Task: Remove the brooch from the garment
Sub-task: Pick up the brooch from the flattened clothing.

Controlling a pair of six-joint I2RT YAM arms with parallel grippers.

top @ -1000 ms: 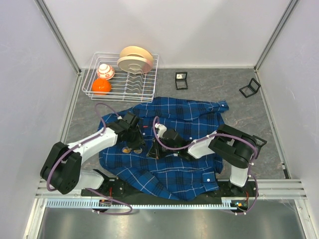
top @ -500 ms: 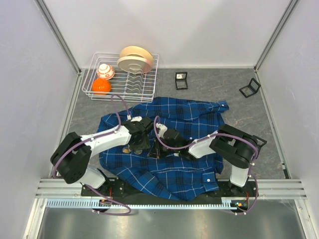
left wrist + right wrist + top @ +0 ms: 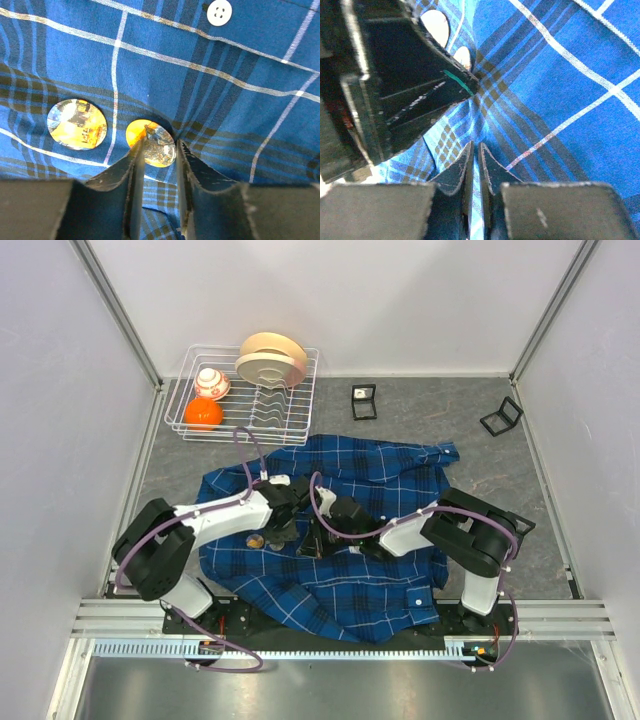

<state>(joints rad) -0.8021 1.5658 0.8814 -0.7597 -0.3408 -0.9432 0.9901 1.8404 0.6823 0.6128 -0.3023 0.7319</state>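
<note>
A robotics lab cell is shown: a tabletop (image 3: pixel 400 430) is enclosed by white panels (image 3: pixel 350 300) in aluminium framing (image 3: pixel 119 315). Two arms (image 3: pixel 215 518) are bolted to a rail (image 3: pixel 570 612), with a dish rack (image 3: pixel 262 418) and plaid shirt (image 3: pixel 370 465) laid out as props.

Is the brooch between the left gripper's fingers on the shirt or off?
On: the brooch lies against the garment, the left gripper straddling it. Its pin is hidden, cannot tell if undone.

Bright, even overhead light; the top view is sharp. In the left wrist view, the fingers (image 3: pixel 120 185) shadow the garment (image 3: pixel 240 75) mid-frame.
</note>
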